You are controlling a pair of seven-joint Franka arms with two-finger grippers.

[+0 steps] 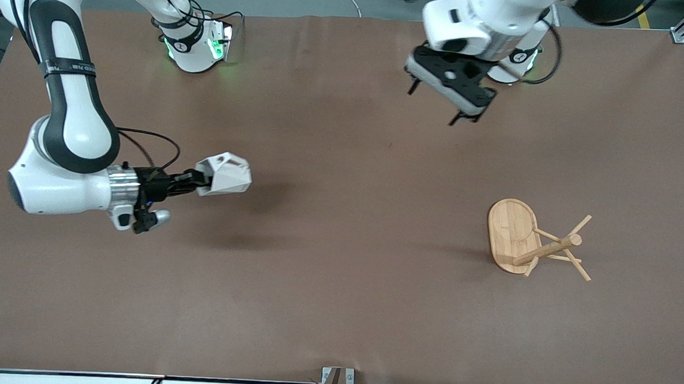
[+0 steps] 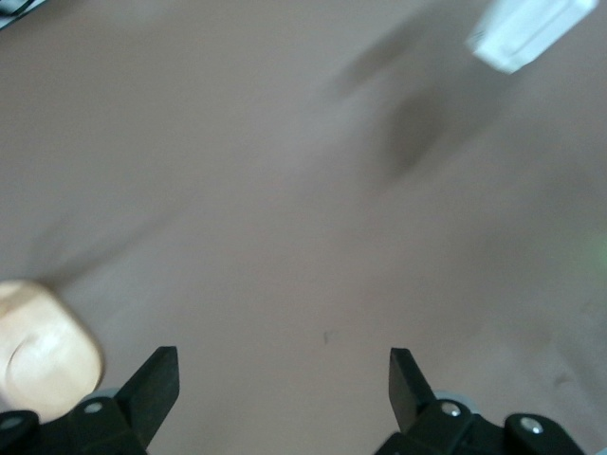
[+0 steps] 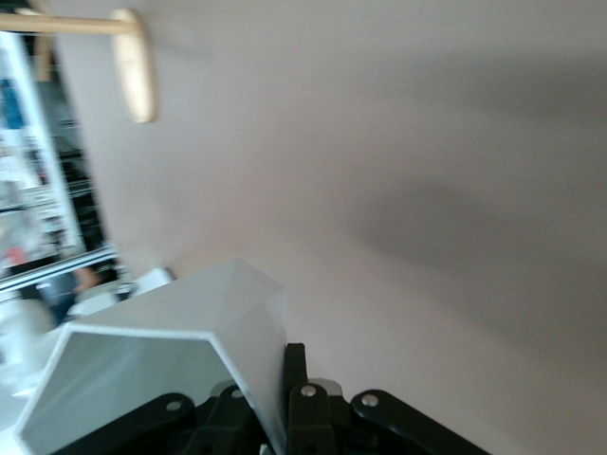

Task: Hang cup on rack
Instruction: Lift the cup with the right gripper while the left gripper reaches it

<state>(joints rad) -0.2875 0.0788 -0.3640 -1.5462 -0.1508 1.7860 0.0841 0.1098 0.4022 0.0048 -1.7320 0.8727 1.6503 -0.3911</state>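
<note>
The white faceted cup (image 1: 225, 174) hangs in the air over the table toward the right arm's end. My right gripper (image 1: 203, 181) is shut on its wall. In the right wrist view the cup (image 3: 161, 374) fills the lower corner, with one black finger (image 3: 296, 379) pressed against its outside. The bamboo rack (image 1: 533, 241) stands on its oval base (image 1: 509, 231) toward the left arm's end, pegs bare. My left gripper (image 1: 432, 106) hovers open over the table near its own base, nothing between its fingers (image 2: 159, 384). The left wrist view catches the rack's base (image 2: 43, 351) and the distant cup (image 2: 526, 33).
Brown table cover runs between cup and rack. The right arm's base (image 1: 195, 47) and the left arm's base (image 1: 518, 64) stand at the table's edge farthest from the front camera. A small metal bracket (image 1: 336, 379) sits at the edge nearest that camera.
</note>
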